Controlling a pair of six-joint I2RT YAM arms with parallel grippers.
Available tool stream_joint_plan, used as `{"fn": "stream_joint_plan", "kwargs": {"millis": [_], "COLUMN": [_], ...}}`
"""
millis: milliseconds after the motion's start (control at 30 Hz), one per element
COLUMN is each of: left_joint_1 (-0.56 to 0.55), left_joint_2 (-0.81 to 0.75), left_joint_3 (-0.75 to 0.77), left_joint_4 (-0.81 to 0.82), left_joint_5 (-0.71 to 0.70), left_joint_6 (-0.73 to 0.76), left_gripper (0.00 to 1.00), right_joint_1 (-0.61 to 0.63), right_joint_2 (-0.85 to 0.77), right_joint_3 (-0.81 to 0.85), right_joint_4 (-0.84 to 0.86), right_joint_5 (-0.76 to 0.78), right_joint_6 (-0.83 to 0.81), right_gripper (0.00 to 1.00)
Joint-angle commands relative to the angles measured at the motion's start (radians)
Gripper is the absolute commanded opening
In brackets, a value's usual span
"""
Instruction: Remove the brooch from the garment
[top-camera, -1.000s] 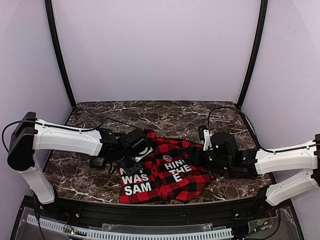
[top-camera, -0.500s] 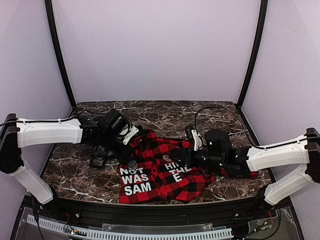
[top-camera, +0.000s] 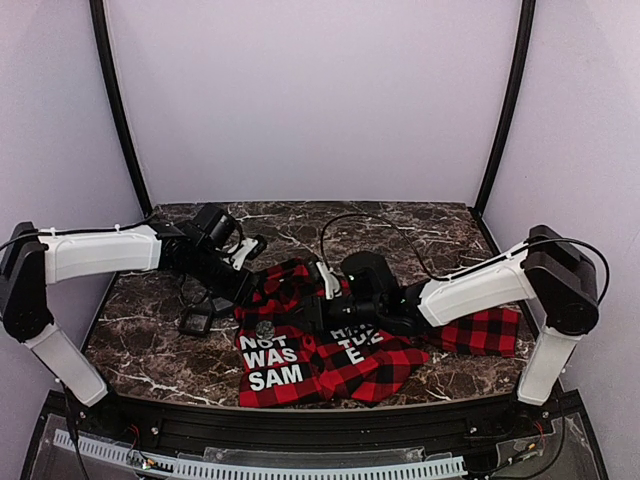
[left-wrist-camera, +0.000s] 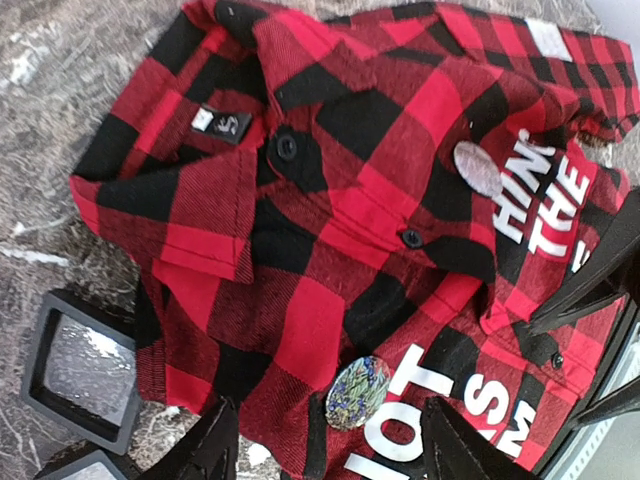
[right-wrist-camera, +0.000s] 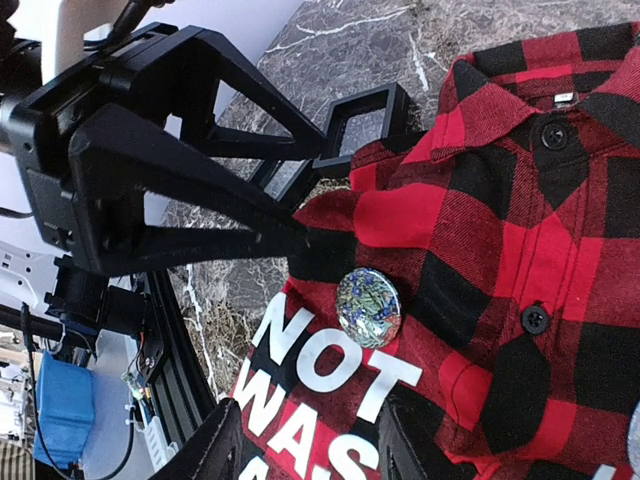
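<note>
With left tool (left-wrist-camera: 330, 440) and right tool (right-wrist-camera: 305, 440) apart and empty, the small, likely stiff brooch (top-camera: 265, 328) wants a rim pinch, off the soft garment (left-wrist-camera: 300, 320).

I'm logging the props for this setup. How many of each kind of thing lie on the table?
Plaid shirt: 1
Round brooches: 2
Black square frames: 2
Total: 5

Your top camera sits high up and far back from the garment (top-camera: 385, 370), looking down over the whole counter (top-camera: 150, 350). Your two wrist cameras hang close above the garment, one from each side. Both show its white letters (right-wrist-camera: 325, 355) and the round flowered pin (left-wrist-camera: 358, 392).
</note>
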Motion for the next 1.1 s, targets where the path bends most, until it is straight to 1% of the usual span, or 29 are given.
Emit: {"fn": "stream_joint_plan", "kwargs": {"millis": [0,200,433,533,567,600,633,667,700,733,767,800,833,900,1067], "left_joint_1": [0.008,0.008,0.007,0.006,0.006,0.007,0.007,0.007,0.007,0.006,0.008,0.007,0.007,0.007,0.007], "left_joint_2": [0.033,0.109,0.161,0.175,0.178,0.179,0.179,0.18,0.179,0.178,0.178,0.178,0.179,0.179,0.17], "left_joint_3": [0.041,0.079,0.088,0.088,0.087,0.087,0.086,0.086,0.086,0.085,0.085,0.084,0.084,0.084,0.084], "left_joint_4": [-0.08,-0.161,-0.187,-0.185,-0.179,-0.176,-0.172,-0.168,-0.167,-0.164,-0.162,-0.159,-0.158,-0.157,-0.154], "left_joint_5": [0.031,-0.046,-0.031,0.009,0.018,0.039,0.045,0.057,0.061,0.068,0.073,0.083,0.088,0.1,0.101], "left_joint_6": [-0.01,0.0,-0.008,-0.01,-0.011,-0.011,-0.012,-0.011,-0.011,-0.011,-0.011,-0.01,-0.009,-0.009,-0.006], "left_gripper": [0.65,0.64,0.62,0.54,0.48,0.44,0.36,0.32,0.24,0.2,0.13,0.11,0.06,0.01,0.01], "right_joint_1": [0.009,0.013,0.015,0.015,0.014,0.013,0.011,0.01,0.007,0.008,0.005,0.005,0.003,-0.002,-0.011], "right_joint_2": [0.093,0.19,0.26,0.279,0.282,0.286,0.289,0.29,0.292,0.295,0.299,0.303,0.307,0.317,0.336], "right_joint_3": [0.076,0.142,0.186,0.191,0.191,0.19,0.187,0.182,0.178,0.178,0.177,0.18,0.18,0.182,0.183], "right_joint_4": [0.026,0.025,-0.005,-0.001,-0.003,-0.004,0.001,0.01,0.018,0.024,0.027,0.03,0.037,0.054,0.076], "right_joint_5": [-0.085,-0.127,-0.098,-0.086,-0.077,-0.071,-0.067,-0.066,-0.066,-0.065,-0.064,-0.065,-0.068,-0.076,-0.088], "right_joint_6": [0.042,0.074,0.101,0.112,0.117,0.125,0.128,0.134,0.139,0.141,0.144,0.145,0.146,0.15,0.16], "right_gripper": [0.45,0.43,0.42,0.42,0.42,0.41,0.41,0.41,0.41,0.41,0.4,0.4,0.4,0.39,0.37]}}
